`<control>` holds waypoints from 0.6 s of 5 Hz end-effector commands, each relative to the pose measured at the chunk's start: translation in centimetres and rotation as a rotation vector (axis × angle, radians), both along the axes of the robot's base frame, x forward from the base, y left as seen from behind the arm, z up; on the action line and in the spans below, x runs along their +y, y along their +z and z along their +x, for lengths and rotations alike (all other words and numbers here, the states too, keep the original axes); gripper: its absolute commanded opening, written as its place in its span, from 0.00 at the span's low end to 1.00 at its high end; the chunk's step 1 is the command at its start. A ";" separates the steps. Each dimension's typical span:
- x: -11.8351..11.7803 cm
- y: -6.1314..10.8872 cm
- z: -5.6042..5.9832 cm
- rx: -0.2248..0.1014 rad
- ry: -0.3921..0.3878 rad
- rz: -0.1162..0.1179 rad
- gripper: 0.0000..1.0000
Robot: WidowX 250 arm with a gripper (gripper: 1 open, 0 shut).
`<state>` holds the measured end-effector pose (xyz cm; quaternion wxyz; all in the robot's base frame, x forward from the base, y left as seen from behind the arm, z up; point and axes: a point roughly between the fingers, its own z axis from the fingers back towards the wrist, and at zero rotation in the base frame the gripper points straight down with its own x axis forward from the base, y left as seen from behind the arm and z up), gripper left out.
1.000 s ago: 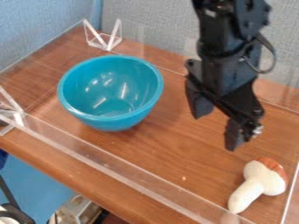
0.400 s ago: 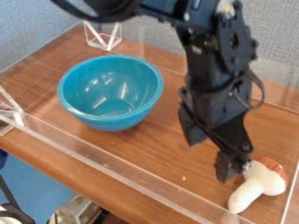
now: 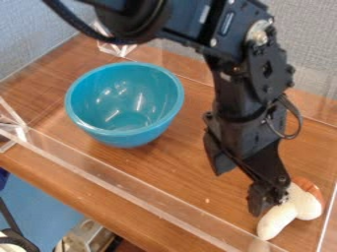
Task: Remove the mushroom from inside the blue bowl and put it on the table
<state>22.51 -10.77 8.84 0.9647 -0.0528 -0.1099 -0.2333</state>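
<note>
The mushroom [image 3: 295, 210], cream stem with an orange-brown cap, lies on its side on the table [image 3: 158, 162] at the lower right, outside the bowl. My black gripper [image 3: 241, 183] points steeply down just left of it, jaws open and nothing between them; one fingertip [image 3: 263, 199] is right beside the stem. The blue bowl [image 3: 122, 103] stands upright at the left, its inside bare.
Low clear acrylic walls [image 3: 132, 187] edge the tabletop along the front and sides. A clear bracket [image 3: 116, 41] stands at the back left corner. My arm rises from the gripper towards the top of the picture.
The gripper has come down and moved toward the lower right, closing in on the mushroom lying on the table. Its jaws stayed open. Bowl and mushroom have not moved.
</note>
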 end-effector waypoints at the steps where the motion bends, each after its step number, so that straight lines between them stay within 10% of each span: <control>1: 0.5 0.4 0.9 -0.024 0.089 -0.008 1.00; 3: 1.5 0.4 1.9 -0.036 0.123 -0.015 1.00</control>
